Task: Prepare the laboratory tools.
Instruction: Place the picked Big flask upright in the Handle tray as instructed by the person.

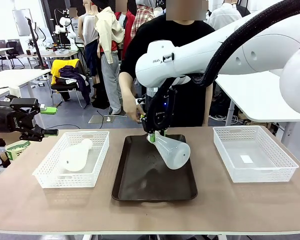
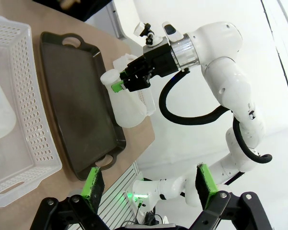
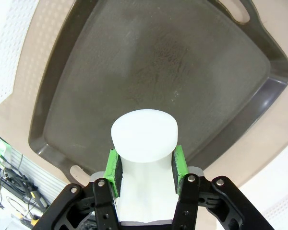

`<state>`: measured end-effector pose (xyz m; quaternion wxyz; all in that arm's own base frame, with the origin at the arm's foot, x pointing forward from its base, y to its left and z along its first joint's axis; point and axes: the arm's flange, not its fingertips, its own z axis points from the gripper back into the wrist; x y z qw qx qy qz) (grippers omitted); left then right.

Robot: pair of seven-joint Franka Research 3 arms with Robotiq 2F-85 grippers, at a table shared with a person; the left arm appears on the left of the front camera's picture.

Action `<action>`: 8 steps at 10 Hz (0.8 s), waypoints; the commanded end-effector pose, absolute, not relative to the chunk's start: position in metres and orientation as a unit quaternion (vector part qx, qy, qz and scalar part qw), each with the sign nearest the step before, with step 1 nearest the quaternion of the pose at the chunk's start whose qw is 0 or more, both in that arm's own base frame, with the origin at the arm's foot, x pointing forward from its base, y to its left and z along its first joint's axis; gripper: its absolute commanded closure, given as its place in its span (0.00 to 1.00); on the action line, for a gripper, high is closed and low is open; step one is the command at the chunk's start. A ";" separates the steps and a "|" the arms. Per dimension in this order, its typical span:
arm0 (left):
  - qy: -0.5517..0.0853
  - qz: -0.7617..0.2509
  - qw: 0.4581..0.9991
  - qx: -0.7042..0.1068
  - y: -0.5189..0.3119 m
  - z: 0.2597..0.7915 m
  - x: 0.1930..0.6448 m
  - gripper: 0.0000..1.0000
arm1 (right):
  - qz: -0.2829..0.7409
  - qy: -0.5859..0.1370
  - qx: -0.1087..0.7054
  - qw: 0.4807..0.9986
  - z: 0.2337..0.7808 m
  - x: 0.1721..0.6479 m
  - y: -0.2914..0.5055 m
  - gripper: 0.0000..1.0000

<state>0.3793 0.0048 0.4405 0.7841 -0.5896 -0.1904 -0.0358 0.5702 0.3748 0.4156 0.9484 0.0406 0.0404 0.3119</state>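
Clamped on the neck of one flask [image 1: 172, 151], the right gripper [image 1: 157, 135] has its green pads pressed against both sides of the white neck, as the right wrist view shows from above with the round mouth facing the camera [image 3: 144, 132]. One wooden table [image 1: 215, 210] carries everything, and one person [image 1: 155, 30] in a black top stands at its far side, one hand [image 1: 132, 112] lowered near the tray's far end. Two white arms are at work: the right one sweeps in from the right with a black hose along it and bends its wrist down over the tray, while the left one stays raised at the table's left edge, fingers lying level and pointing right. One dark brown tray [image 1: 140, 185] lies in the middle. Two white mesh baskets flank it, the left basket [image 1: 65, 182] and the right basket [image 1: 262, 177]. Two frosted flasks are there in all: the gripped one hangs tilted over the tray's far half, neck up toward the gripper and wide base lower to the right, and I cannot tell whether the base touches the tray; the second flask [image 1: 75, 156] lies on its side in the left basket. Spread wide, the left gripper [image 1: 47, 121] has nothing between its fingers.
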 end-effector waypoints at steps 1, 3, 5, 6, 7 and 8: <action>-0.201 -0.040 0.775 -0.598 0.005 0.439 0.379 0.00 | 0.311 0.038 0.040 0.949 0.419 0.571 0.372 1.00; -0.201 -0.040 0.775 -0.598 0.005 0.439 0.379 0.00 | 0.340 0.020 0.056 0.938 0.421 0.569 0.373 1.00; -0.201 -0.040 0.775 -0.598 0.005 0.439 0.379 0.00 | 0.408 -0.052 0.103 0.906 0.433 0.566 0.365 1.00; -0.201 -0.040 0.775 -0.598 0.005 0.439 0.379 0.00 | 0.414 -0.087 0.108 0.900 0.439 0.563 0.358 1.00; -0.201 -0.040 0.775 -0.598 0.005 0.439 0.379 0.00 | 0.424 -0.130 0.123 0.888 0.444 0.561 0.351 1.00; -0.201 -0.040 0.775 -0.598 0.005 0.439 0.379 0.00 | 0.447 -0.173 0.147 0.865 0.447 0.559 0.345 1.00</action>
